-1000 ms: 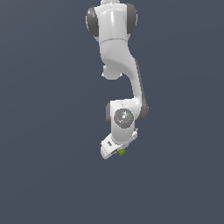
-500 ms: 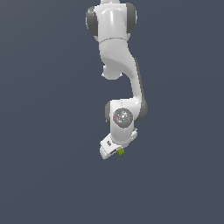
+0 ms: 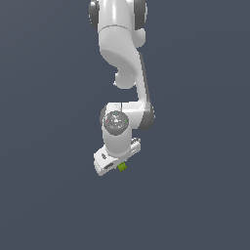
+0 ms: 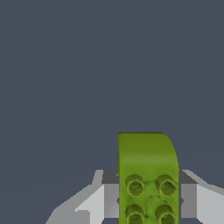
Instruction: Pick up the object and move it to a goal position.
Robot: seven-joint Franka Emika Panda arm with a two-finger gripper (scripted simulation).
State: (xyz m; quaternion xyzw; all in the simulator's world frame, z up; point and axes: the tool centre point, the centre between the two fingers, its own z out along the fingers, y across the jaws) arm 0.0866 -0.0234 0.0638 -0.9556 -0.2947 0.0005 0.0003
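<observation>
**While the white arm hangs over plain grey, a green brick sits clamped in its tool**

Since the job is to carry the piece to a goal spot, the hold makes sense: the white, two-fingered tool (image 3: pixel 117 165) at the end of the glossy white robot arm (image 3: pixel 122 53) is closed onto the small yellow-green studded plastic block (image 3: pixel 122 167), one grey finger pressing each long side. Gripping it across the narrow width leaves most of the block poking out past the fingertips, which I judge would let it be set down without the fingers fouling the surface first. The wrist is tilted, so the tool points down and toward the exterior view's right.

From the exterior view, the block is only a speck of green at the tool's lower edge, and you could not swear to the grip. That view does give the posture of the arm's lower part, hanging down from the top edge. It shows no goal marker and no clear edge to the flat dark grey ground.

Seen by the wrist camera, the block (image 4: pixel 148 179) fills the gap between the fingers (image 4: pixel 110 194), its round studs and one rounded corner plain to see. That settles the clamp, but says nothing of height.
</observation>
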